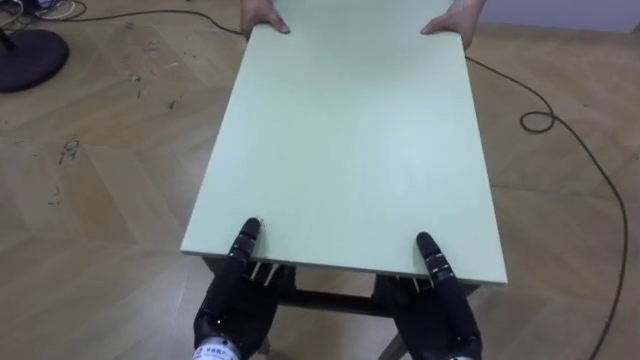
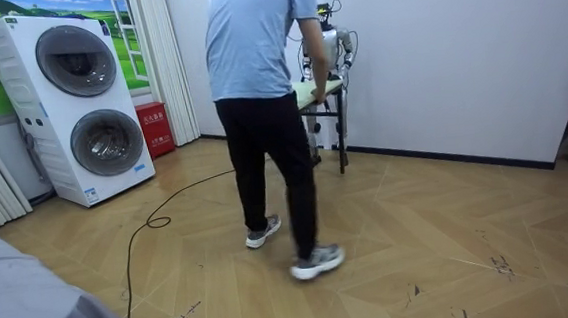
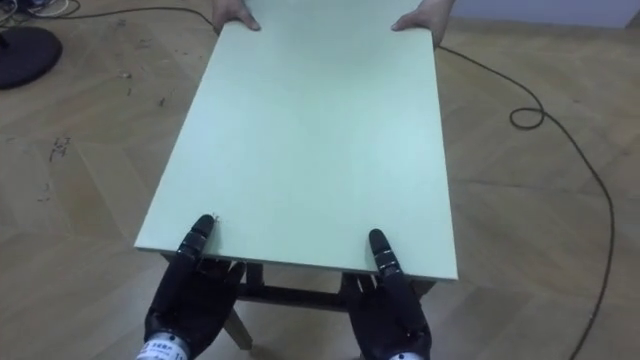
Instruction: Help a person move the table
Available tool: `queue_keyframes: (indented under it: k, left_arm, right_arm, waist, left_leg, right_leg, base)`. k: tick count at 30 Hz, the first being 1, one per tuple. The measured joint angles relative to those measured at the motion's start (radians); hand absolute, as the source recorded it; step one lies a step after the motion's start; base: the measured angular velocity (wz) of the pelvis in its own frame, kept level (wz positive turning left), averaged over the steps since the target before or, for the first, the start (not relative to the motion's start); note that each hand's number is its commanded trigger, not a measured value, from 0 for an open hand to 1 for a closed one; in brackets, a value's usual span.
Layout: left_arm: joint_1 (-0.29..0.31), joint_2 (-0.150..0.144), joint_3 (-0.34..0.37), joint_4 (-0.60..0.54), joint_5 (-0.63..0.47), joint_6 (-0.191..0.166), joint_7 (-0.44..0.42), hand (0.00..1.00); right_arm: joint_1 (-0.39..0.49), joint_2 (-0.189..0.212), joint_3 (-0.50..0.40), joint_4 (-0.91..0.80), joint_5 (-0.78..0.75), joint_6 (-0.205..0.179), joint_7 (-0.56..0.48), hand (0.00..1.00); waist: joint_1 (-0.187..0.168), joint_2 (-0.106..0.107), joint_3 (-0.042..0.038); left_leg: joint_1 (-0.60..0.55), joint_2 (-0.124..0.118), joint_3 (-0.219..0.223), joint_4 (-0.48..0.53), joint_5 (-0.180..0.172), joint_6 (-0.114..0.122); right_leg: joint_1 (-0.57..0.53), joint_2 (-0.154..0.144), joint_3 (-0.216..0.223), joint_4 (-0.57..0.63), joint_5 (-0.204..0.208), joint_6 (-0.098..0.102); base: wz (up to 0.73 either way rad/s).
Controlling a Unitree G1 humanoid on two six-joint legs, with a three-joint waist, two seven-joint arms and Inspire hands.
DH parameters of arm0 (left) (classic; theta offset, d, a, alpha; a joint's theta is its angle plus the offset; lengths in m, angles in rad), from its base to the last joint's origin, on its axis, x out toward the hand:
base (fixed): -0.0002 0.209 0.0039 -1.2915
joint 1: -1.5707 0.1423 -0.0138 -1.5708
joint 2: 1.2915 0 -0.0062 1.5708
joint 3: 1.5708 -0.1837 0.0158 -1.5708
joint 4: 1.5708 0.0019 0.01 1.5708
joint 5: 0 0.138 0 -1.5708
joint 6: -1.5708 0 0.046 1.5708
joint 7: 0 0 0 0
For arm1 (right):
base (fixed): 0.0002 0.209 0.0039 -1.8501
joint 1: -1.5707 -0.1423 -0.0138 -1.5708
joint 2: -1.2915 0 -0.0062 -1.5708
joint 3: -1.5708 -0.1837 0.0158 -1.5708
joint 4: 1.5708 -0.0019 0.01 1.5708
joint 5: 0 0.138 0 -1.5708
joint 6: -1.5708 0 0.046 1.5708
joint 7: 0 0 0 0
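- While a person (image 2: 259, 81) holds its far short edge with both hands (image 1: 265, 20), the table (image 1: 350, 150) hangs between that person and the robot, its pale green top bare.
- The left hand (image 1: 235, 295) is clamped on the near edge, thumb on top and the rest under the rim.
- The right hand (image 1: 440, 300) is clamped the same way near the other corner.
- A round black base (image 1: 25, 55) sits on the parquet floor (image 1: 90, 200), off the table's far left corner and well apart from it.
- In the room view the robot stands close to a white wall (image 2: 457, 57), and the person stands with their back to the camera and feet apart.
- At the room view's left stand two stacked white washing machines (image 2: 70, 104), with a red box (image 2: 154, 128) and curtains (image 2: 161, 47) beside them.
- The print on the red box is too small to read.
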Motion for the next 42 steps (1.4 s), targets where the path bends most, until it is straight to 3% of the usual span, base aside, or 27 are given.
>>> queue_keyframes:
  k: [13,18,21,25,27,32,35,40,42]
  left_arm:
    - [0.010,-0.001,0.000,-0.006,-0.022,0.007,0.001,1.00]
    - [0.009,-0.007,-0.002,-0.006,-0.029,0.004,0.001,1.00]
    - [0.015,-0.009,-0.002,-0.006,-0.019,0.002,0.001,1.00]
    - [0.016,-0.001,-0.002,-0.004,-0.019,0.003,0.001,1.00]
    - [0.027,0.001,-0.004,-0.005,-0.019,0.003,0.000,1.00]
    - [0.038,0.000,-0.006,-0.012,-0.019,0.002,0.000,1.00]
    - [0.056,0.003,0.004,-0.040,-0.018,-0.001,0.000,1.00]
    - [0.090,0.006,0.029,-0.077,-0.018,-0.008,-0.006,1.00]
    - [0.093,0.006,0.030,-0.079,-0.018,-0.012,-0.008,1.00]
  right_arm:
    - [-0.021,-0.007,-0.017,-0.007,-0.008,0.015,0.000,1.00]
    - [-0.025,-0.012,-0.010,-0.006,-0.010,0.014,0.001,1.00]
    - [-0.014,-0.011,-0.017,-0.005,-0.009,0.014,0.005,1.00]
    - [-0.012,-0.007,-0.016,0.003,-0.011,0.015,0.012,1.00]
    - [-0.017,-0.011,-0.021,0.013,-0.010,0.028,0.015,1.00]
    - [-0.026,-0.024,-0.021,0.014,-0.010,0.037,0.015,1.00]
    - [-0.039,-0.029,-0.014,0.014,-0.015,0.038,0.017,1.00]
    - [-0.052,-0.027,0.003,0.013,-0.040,0.038,0.025,1.00]
    - [-0.051,-0.026,0.007,0.013,-0.045,0.035,0.027,1.00]
  waist:
    - [-0.001,0.013,0.0024]
    - [-0.009,0.014,0.0034]
    - [-0.011,0.012,0.0047]
    - [-0.035,0.010,0.0056]
    - [-0.025,0.008,0.0060]
    - [0.016,0.003,0.0071]
    - [0.048,-0.005,0.0075]
    - [0.065,-0.010,0.0058]
    - [0.064,-0.010,0.0058]
  left_leg:
    - [-0.015,-0.019,-0.088,0.003,0.005,0.007]
    - [-0.031,-0.068,-0.107,0.022,0.009,0.025]
    - [-0.033,-0.093,-0.162,0.023,0.016,0.037]
    - [-0.060,-0.110,-0.243,0.042,0.026,0.040]
    - [-0.061,-0.111,-0.271,0.041,0.031,0.035]
    - [-0.066,-0.107,-0.299,0.029,0.051,0.024]
    - [-0.083,-0.104,-0.326,0.029,0.056,0.016]
    - [-0.116,-0.105,-0.375,0.040,0.067,0.004]
    - [-0.133,-0.105,-0.377,0.045,0.078,0.002]
  right_leg:
    - [0.048,-0.031,-0.089,-0.007,-0.015,0.012]
    - [0.026,-0.120,-0.144,0.127,-0.094,0.040]
    - [0.052,-0.142,-0.162,0.132,-0.106,0.056]
    - [0.097,-0.124,-0.121,0.087,-0.113,0.069]
    - [0.121,-0.098,-0.079,0.053,-0.113,0.068]
    - [0.167,-0.062,-0.048,-0.016,-0.106,0.058]
    - [0.170,-0.049,-0.049,-0.035,-0.103,0.053]
    - [0.182,-0.037,-0.058,-0.049,-0.103,0.053]
    - [0.196,-0.037,-0.097,-0.051,-0.103,0.053]
  base:
    - [0.23]
    - [0.47]
    - [0.54]
    - [0.73]
    - [0.38]
    - [0.41]
    - [0.31]
    - [0.42]
    - [0.71]
